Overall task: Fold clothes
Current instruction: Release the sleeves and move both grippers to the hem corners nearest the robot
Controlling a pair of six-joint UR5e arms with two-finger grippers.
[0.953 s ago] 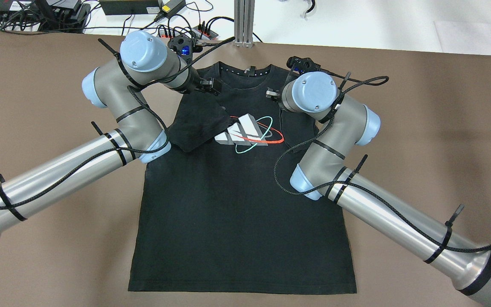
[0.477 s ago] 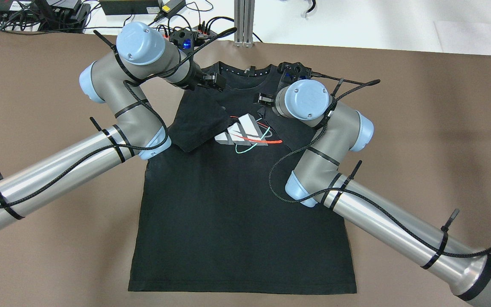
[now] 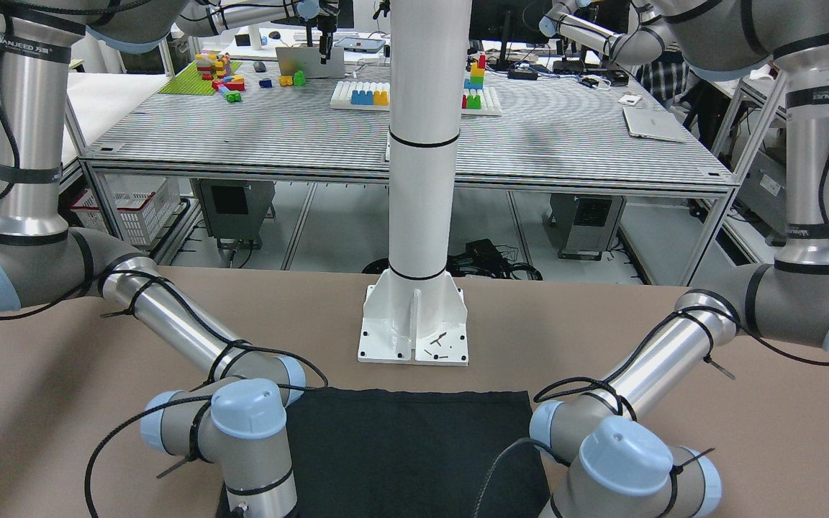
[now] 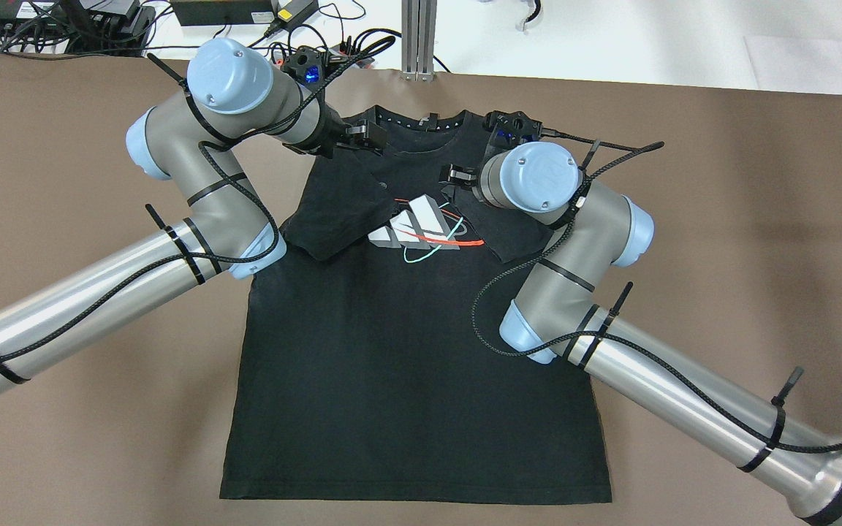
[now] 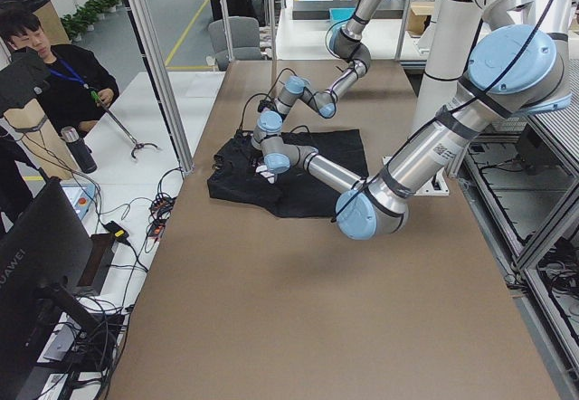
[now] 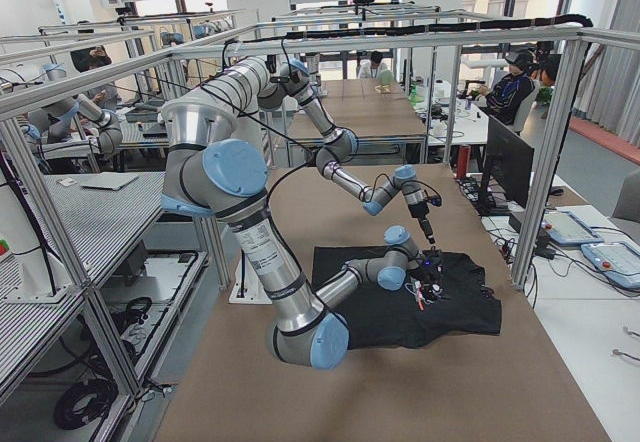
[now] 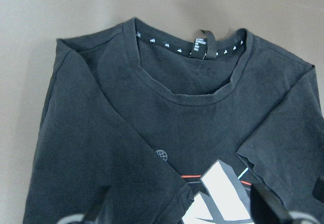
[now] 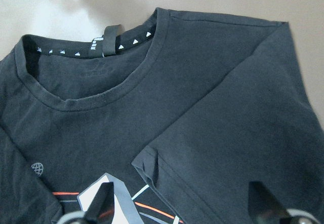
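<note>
Currently the black T-shirt (image 4: 406,380) is lying flat on the brown desk (image 4: 721,219), hem nearest the robot and both sleeves (image 4: 333,219) lying folded inward toward the chest logo (image 4: 421,230), while farther out, near the collar (image 4: 421,126), the left fingers (image 7: 268,202) and right fingers (image 8: 259,198) are hanging spread apart, gripping nothing.
</note>
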